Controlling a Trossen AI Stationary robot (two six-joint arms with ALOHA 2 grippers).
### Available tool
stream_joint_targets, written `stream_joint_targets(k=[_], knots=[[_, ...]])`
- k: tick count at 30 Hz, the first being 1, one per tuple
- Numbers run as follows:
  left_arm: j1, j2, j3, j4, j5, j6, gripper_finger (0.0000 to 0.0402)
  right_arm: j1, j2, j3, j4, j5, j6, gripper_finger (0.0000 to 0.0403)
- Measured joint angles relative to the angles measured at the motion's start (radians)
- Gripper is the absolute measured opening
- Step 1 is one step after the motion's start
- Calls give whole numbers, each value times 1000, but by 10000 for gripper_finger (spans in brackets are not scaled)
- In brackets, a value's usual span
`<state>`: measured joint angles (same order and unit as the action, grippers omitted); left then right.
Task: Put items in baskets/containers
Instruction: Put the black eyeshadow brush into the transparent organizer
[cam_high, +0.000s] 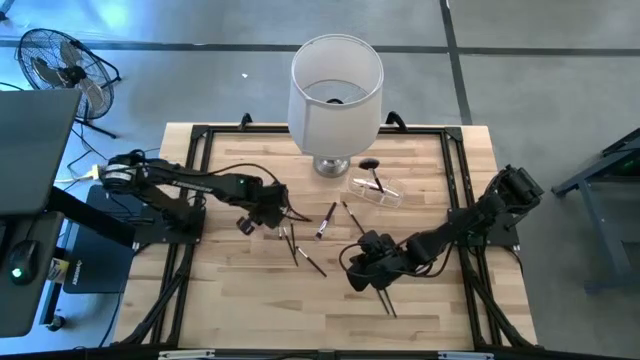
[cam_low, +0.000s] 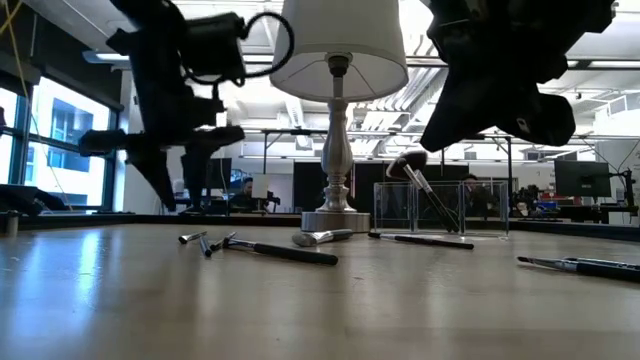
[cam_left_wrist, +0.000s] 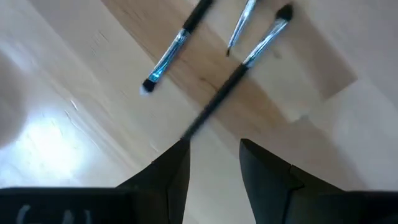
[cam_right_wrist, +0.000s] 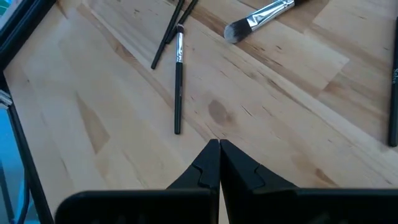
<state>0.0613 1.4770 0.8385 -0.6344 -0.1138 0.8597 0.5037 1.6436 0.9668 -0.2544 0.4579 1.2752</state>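
Observation:
Several thin makeup brushes lie flat on the wooden table: a group (cam_high: 300, 248) near its middle, one with a grey head (cam_right_wrist: 258, 18), and two (cam_high: 385, 298) near the front. The clear holder (cam_high: 378, 190) stands right of the lamp, and a fluffy black-headed brush (cam_low: 420, 185) leans inside it. My left gripper (cam_left_wrist: 214, 152) hangs open above the table (cam_low: 175, 165), beside the middle group. A dark-handled brush (cam_left_wrist: 239, 74) lies below and ahead of its fingers. My right gripper (cam_right_wrist: 219, 149) is shut and empty, raised over the table's middle (cam_high: 362, 270).
A tall lamp (cam_high: 335, 90) with a white shade stands on a silver base (cam_low: 335, 220) at the table's far middle. Black rails (cam_high: 200, 180) run along the table's left, right and far edges. Bare wood (cam_high: 250, 310) lies toward the near left.

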Motion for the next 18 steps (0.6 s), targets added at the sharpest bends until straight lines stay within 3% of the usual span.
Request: stream_joint_targets(k=[9, 15, 18], knots=[[11, 109, 1, 56, -55, 184, 133, 0, 0, 0, 7, 0, -1, 0], [10, 151, 5, 59, -43, 175, 131, 0, 0, 0, 10, 0, -1, 0], [11, 162, 5, 47, -22, 72, 111, 0, 0, 0, 15, 4, -1, 0]])
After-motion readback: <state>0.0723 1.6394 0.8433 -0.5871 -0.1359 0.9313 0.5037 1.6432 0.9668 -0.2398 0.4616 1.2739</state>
